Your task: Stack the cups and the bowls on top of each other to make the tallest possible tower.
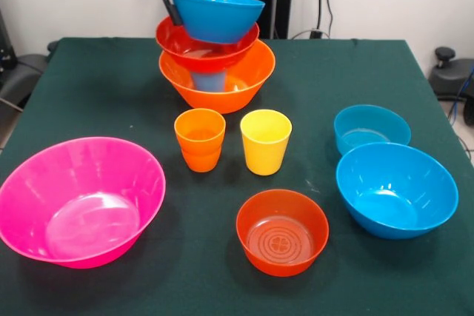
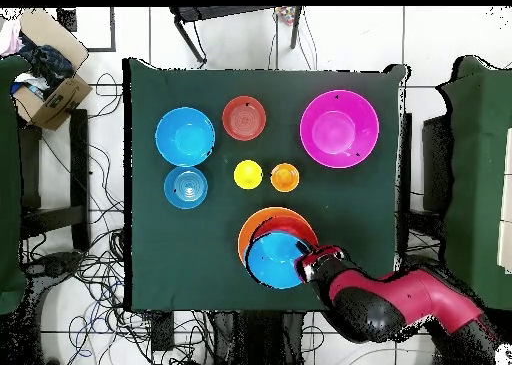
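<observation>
The tower stands at the table's far side: a big orange bowl holds a blue cup, with a red-orange bowl resting on top. My gripper is shut on the left rim of a larger blue bowl, held tilted just above the red-orange bowl. In the overhead view the blue bowl covers most of the orange bowl, with the gripper at its right rim. An orange cup and a yellow cup stand upright mid-table.
On the green table a big pink bowl sits front left and a red-orange bowl front centre. A larger blue bowl is at the right, with a small shallow blue bowl behind it.
</observation>
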